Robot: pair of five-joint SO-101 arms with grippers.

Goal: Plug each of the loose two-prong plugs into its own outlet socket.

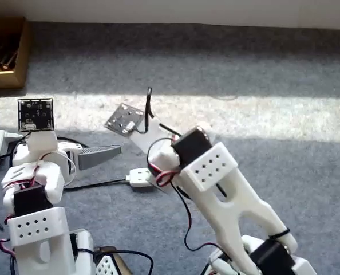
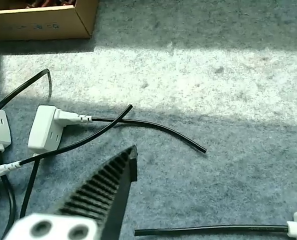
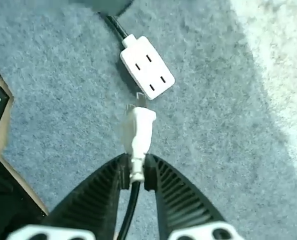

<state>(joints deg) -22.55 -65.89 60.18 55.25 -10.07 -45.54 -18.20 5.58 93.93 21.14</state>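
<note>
Right gripper is pinching the back end of a white two-prong plug. The prongs are aimed at the white outlet block on the grey carpet and sit just short of it. Looks like the lining-up step to me. Next it'd need to square the prongs with one slot pair, then push straight in. Another white block on a black cord lies elsewhere on the carpet.

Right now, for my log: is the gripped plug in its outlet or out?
Out: the white plug in the right gripper shows bare prongs outside the outlet block.
</note>
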